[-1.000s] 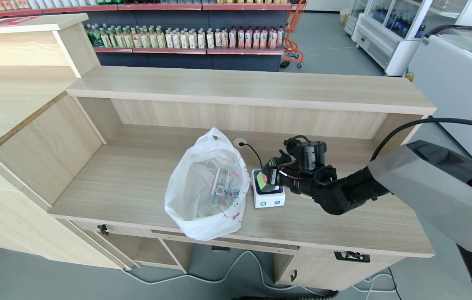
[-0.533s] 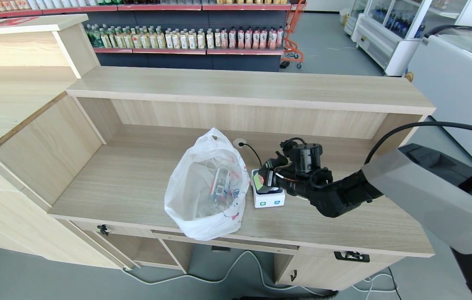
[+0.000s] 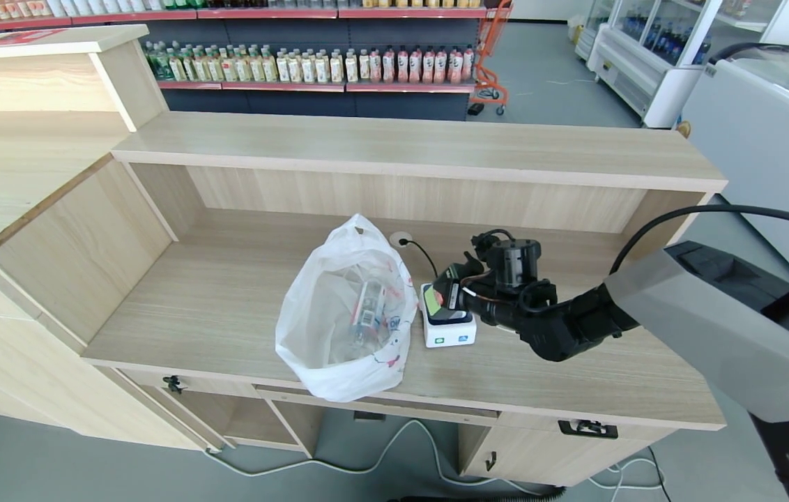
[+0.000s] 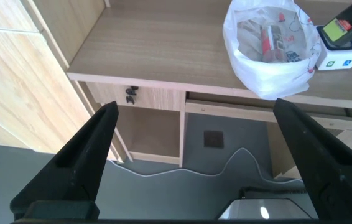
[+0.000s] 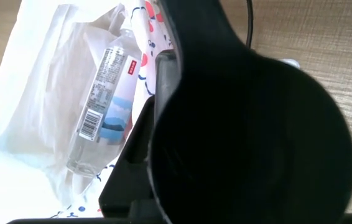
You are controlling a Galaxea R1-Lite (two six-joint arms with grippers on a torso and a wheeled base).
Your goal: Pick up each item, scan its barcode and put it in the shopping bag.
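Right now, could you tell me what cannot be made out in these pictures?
Barcode on the green item: too small in the head view.
Scanner top: head view, partly covered by that item.
Shopping bag contents beyond the bottle: right wrist view, blocked by a dark shape.

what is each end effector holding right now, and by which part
The right end effector grips a small green item over the white scanner, seemingly by its arm-side end; the contact is hidden. The left end effector holds nothing.
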